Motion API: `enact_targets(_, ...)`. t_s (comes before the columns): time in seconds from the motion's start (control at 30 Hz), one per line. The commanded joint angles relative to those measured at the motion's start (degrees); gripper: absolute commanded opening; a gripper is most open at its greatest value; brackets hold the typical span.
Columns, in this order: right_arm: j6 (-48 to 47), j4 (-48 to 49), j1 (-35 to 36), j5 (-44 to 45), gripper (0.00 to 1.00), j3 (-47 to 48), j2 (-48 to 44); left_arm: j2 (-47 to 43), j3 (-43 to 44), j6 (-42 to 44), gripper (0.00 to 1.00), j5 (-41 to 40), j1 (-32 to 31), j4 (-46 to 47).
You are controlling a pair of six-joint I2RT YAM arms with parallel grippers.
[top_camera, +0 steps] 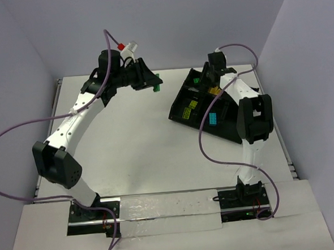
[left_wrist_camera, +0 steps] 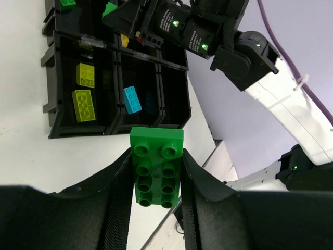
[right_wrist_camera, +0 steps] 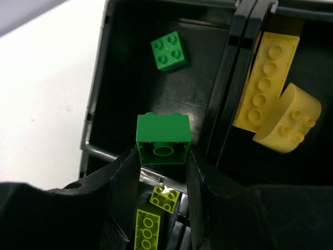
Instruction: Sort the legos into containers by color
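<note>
My left gripper (left_wrist_camera: 156, 159) is shut on a green two-by-four lego (left_wrist_camera: 156, 166), held above the table to the left of the black tray (top_camera: 177, 101). In the top view that gripper (top_camera: 151, 82) hangs at the back middle. My right gripper (right_wrist_camera: 163, 153) is shut on a green two-by-two lego (right_wrist_camera: 163, 138) over a tray compartment where another green lego (right_wrist_camera: 169, 50) lies. Yellow legos (right_wrist_camera: 265, 78) fill the neighbouring compartment, and lime ones (right_wrist_camera: 147, 229) lie below the fingers. A cyan lego (left_wrist_camera: 132, 99) sits in a middle compartment.
The tray stands angled at the back right, its dividers (right_wrist_camera: 229, 78) raised between compartments. The right arm (top_camera: 251, 117) reaches over the tray's right side, with its purple cable (top_camera: 204, 134) looping across. The table's back edge (top_camera: 169, 71) is close behind both grippers.
</note>
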Motion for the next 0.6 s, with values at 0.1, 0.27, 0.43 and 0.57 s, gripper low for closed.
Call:
enact_targets(0.1, -1.4, -2.5, 0.3, -0.5, 0.64, 10.8, 4.9, 10.3, 14.4, 1.8, 0.00, -0.7, -0.8, -7.4)
enact_targets(0.27, -2.4, -3.0, 0.4, -1.4, 0.79, 12.2, 4.0, 17.0, 21.8, 0.9, 0.00, 1.3, -1.2, -8.8)
enact_targets(0.43, -3.6, -4.3, 0.3, -1.3, 0.79, 10.3, -1.0, 24.0, 30.8, 0.2, 0.00, 2.4, -1.8, -9.5)
enact_targets(0.57, -2.7, -3.2, 0.1, 0.3, 0.79, 1.0, -9.2, 30.2, 34.3, -2.8, 0.00, 3.1, -2.2, -3.4)
